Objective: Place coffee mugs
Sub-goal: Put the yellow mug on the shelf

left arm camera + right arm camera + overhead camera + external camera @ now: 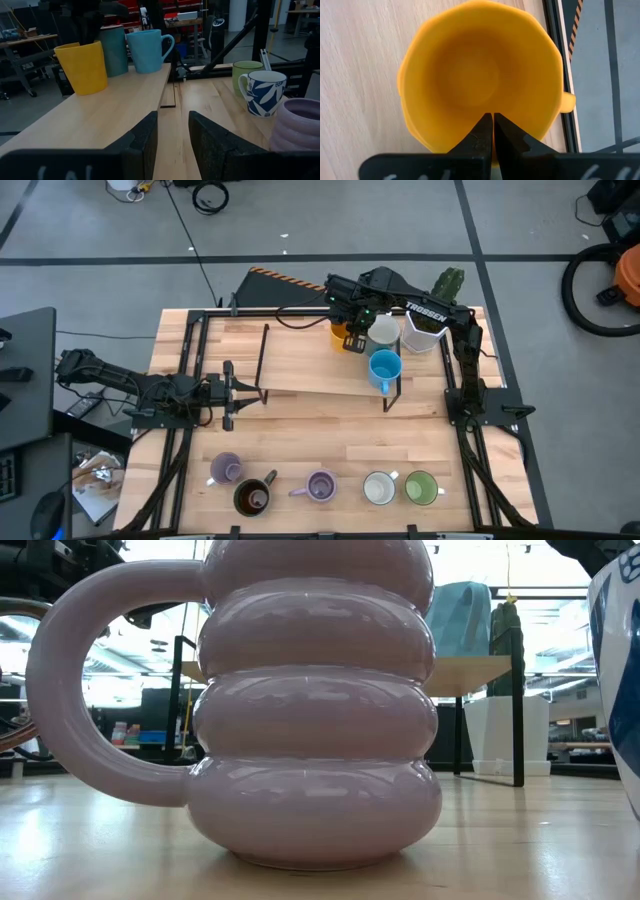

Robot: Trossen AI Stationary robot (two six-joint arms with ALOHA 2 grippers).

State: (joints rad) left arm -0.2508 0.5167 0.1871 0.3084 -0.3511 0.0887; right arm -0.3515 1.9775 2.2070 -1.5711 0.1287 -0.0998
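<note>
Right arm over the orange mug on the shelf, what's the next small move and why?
Probably lift the right gripper straight up. Its fingers are shut above the orange mug, which stands upright on the raised shelf beside the blue mug, seemingly placed.

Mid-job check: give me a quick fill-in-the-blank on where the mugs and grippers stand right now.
1. The mug under the right gripper is coloured ___.
2. The front row on the table holds ___ mugs.
3. The two mugs flanking the dark brown mug are ___.
4. The left gripper holds the shelf's frame; its fingers are ___.

Missing words: orange; five; lavender; partly closed.
</note>
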